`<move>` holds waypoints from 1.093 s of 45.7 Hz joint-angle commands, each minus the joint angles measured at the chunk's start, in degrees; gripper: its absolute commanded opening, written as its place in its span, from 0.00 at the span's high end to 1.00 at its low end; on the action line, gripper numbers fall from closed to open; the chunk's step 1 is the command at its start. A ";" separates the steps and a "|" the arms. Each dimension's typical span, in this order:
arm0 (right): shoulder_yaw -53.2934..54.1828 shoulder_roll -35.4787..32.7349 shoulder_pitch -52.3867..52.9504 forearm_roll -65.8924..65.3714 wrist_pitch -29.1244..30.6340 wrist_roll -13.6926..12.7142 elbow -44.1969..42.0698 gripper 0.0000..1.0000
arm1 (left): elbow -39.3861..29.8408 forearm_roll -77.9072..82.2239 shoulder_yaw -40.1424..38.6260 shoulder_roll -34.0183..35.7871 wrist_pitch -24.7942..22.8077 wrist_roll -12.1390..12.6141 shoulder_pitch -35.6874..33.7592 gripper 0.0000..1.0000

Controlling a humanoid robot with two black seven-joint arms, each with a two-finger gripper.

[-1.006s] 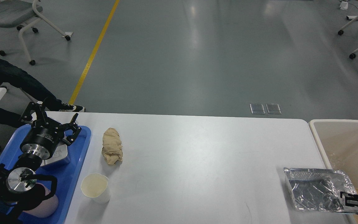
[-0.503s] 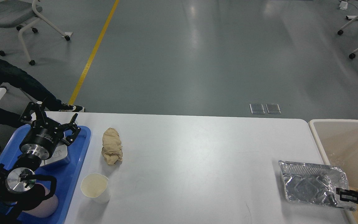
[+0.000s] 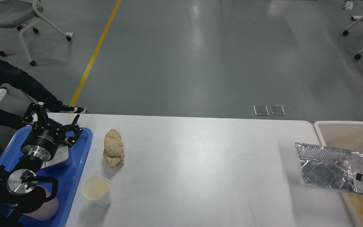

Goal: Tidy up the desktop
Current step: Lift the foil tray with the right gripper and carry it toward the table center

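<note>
The white desktop point(image 3: 200, 164) fills the lower part of the head view. A crumpled beige paper wad point(image 3: 113, 148) lies on it at the left, with a white paper cup point(image 3: 96, 190) standing in front of it. My right gripper point(image 3: 362, 179) is shut on the right end of a silver foil tray point(image 3: 331, 166), holding it lifted and tilted over the desktop's right edge and the beige bin point(image 3: 351, 138). My left gripper point(image 3: 54, 121) is open and empty above the blue tray point(image 3: 77, 167).
A metal container point(image 3: 58, 157) and a pink object point(image 3: 44, 209) lie in the blue tray under my left arm. A person's legs point(image 3: 17, 83) and a wheeled chair point(image 3: 14, 15) are on the floor beyond the table's left side.
My right gripper has lifted the foil tray off the desktop and carried it up and to the right, over the bin's rim. The left arm has not moved.
</note>
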 commanded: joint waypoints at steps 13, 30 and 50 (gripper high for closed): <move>0.25 -14.82 10.16 6.76 11.26 -0.32 12.86 1.00 | -0.07 0.00 0.00 1.10 -0.17 0.09 0.13 0.04; 0.42 -23.45 12.09 6.76 14.26 -0.76 23.94 1.00 | -0.24 0.00 0.00 1.54 -0.17 0.09 0.21 0.04; -0.19 -8.60 17.28 0.70 14.61 -8.05 23.85 1.00 | -0.68 0.09 2.63 5.06 -0.35 2.37 0.30 0.04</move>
